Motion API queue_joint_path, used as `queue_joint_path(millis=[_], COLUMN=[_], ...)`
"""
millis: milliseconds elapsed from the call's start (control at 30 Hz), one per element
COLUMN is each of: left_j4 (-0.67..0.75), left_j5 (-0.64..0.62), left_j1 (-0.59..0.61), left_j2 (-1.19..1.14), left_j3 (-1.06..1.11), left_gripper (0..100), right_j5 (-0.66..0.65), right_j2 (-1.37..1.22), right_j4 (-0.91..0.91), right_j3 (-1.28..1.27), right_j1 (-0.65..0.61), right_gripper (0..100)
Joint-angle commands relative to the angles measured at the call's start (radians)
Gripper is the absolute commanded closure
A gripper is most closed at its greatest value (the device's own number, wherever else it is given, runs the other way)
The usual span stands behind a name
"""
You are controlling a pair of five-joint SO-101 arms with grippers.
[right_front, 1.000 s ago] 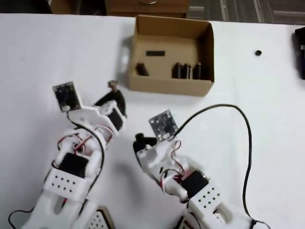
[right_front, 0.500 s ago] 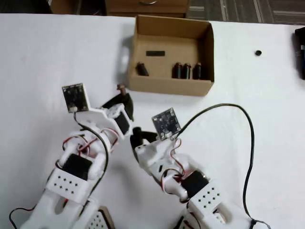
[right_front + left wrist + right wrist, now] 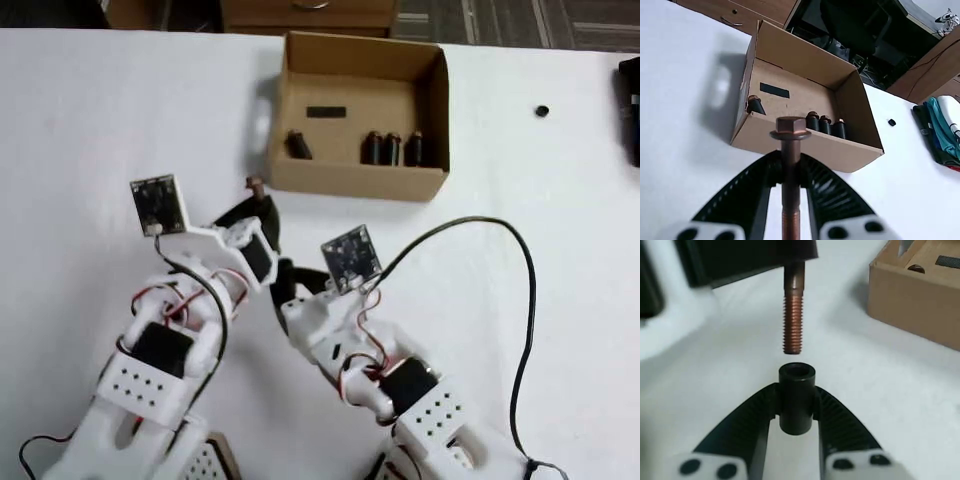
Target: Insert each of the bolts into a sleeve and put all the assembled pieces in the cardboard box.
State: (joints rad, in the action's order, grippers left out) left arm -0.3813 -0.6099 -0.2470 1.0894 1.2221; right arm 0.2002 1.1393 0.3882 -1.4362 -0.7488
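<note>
Insertion step: left fingers (image 3: 757,187) clamp bolt (image 3: 790,132), right fingers (image 3: 752,417) clamp sleeve (image 3: 796,405), bolt tip just above bore. Next: lower bolt straight in, axes aligned.

bolt (image 3: 793,315): head hidden behind a blurred black part.
cardboard box (image 3: 912,295): mostly cut off in the right wrist view.
black speck (image 3: 541,110): near the table's (image 3: 560,180) far right corner, too small to tell.
dark object (image 3: 630,95): at the table's right edge, cut off.
</note>
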Motion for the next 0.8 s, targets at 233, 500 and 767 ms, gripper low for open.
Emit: queue_joint_path(millis=[233,500,767], left_j4=[0.023,0.0,-0.015], left_j5=[-0.009,-0.009,-0.009], left_j1=[-0.057,-0.06,-0.066], left_j2=[0.029,0.032,0.034], left_j3=[0.019,0.019,0.013], left_gripper=[98,98,98], right_j5=[-0.002,-0.002,-0.002], right_j2=[0.025,0.025,0.024], right_j4=[-0.035,-0.035,-0.033], right_j3=[0.006,0.006,0.006], right_j1=[-0.008,-0.004,0.028], right_gripper=[97.8,97.8,97.8])
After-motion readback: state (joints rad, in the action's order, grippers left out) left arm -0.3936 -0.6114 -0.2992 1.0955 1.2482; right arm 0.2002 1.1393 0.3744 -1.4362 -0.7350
